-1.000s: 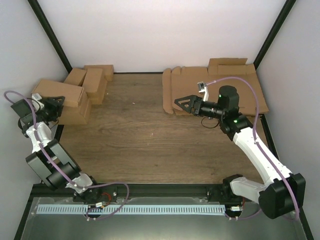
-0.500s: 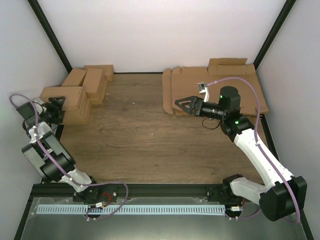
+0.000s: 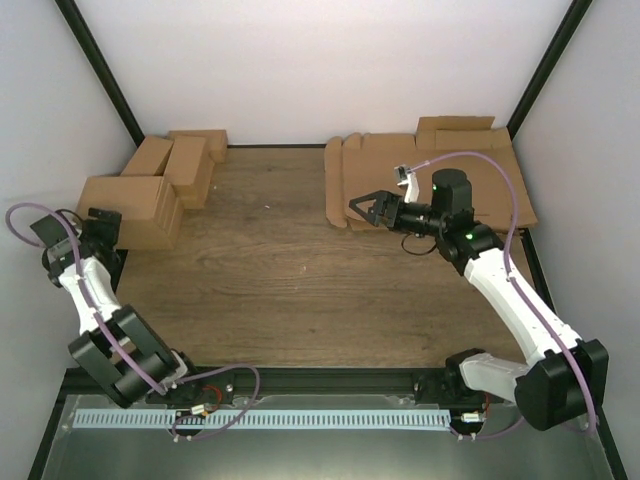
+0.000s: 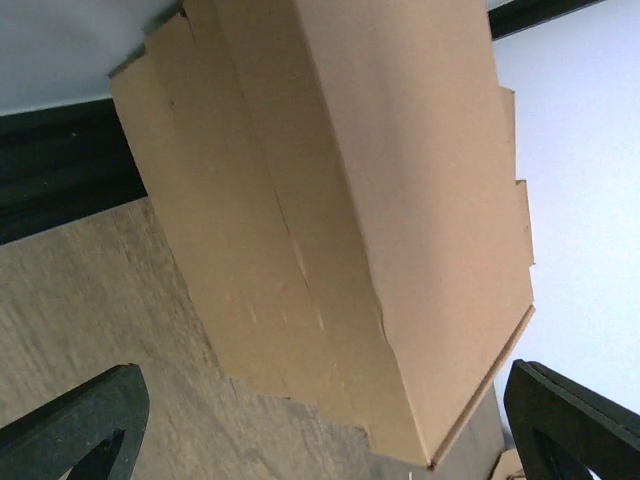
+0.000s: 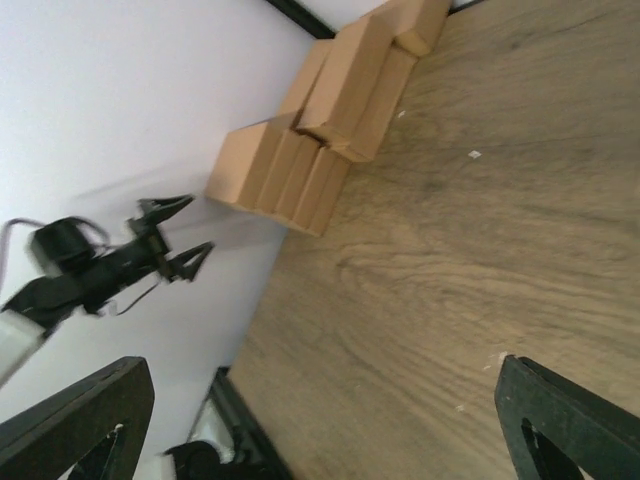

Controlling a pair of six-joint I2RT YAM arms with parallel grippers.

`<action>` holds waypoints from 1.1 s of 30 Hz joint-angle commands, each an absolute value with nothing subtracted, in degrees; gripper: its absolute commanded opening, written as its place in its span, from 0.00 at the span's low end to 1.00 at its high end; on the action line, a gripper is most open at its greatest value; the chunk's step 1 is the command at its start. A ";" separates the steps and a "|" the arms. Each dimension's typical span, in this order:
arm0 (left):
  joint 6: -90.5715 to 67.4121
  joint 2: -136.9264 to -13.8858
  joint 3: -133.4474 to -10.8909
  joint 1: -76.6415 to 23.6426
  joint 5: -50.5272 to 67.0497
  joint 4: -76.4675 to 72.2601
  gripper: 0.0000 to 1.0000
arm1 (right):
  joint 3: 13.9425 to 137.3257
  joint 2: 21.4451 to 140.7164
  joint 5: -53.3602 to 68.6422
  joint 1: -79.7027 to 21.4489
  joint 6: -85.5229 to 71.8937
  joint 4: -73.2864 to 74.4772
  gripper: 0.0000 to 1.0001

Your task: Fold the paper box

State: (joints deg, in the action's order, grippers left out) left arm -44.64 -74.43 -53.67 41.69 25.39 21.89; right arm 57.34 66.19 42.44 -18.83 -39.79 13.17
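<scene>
the paper box (image 3: pixel 122 190) (image 4: pixel 330 200) is a closed brown carton at the left edge of the desk (image 3: pixel 280 270), near the far left corner. it lies on top of the other brown boxes (image 3: pixel 188 165) grouped there.

the left gripper (image 3: pixel 104 222) (image 4: pixel 322 400) sits just beside the near end of that carton, out past the desk's left edge. its jaws are spread wide with nothing between them. in the left wrist view the two dark fingers (image 4: pixel 80 420) show only at the bottom corners, and the carton fills the middle, slanting across with bare desk under its near side.

the right gripper (image 3: pixel 365 208) (image 5: pixel 320 380) is over the near left corner of the pile of flat cardboard sheets (image 3: pixel 400 165) in the far right corner of the desk, pointing left. its jaws are also wide and carry nothing. the right wrist view looks across the desk to the boxes and the left gripper beside them.
</scene>
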 commanded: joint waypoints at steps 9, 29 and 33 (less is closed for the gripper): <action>-26.96 -47.77 -36.66 13.08 11.48 4.35 1.00 | 33.38 46.18 8.38 -18.43 -22.24 -9.22 1.00; -5.97 -57.17 -11.02 -5.63 -19.55 -44.14 1.00 | 9.34 52.27 8.22 -3.70 -0.99 -48.05 0.89; -2.34 -65.54 -12.13 -5.41 -21.16 -48.98 1.00 | 9.24 60.39 5.73 -2.96 1.24 -54.46 0.99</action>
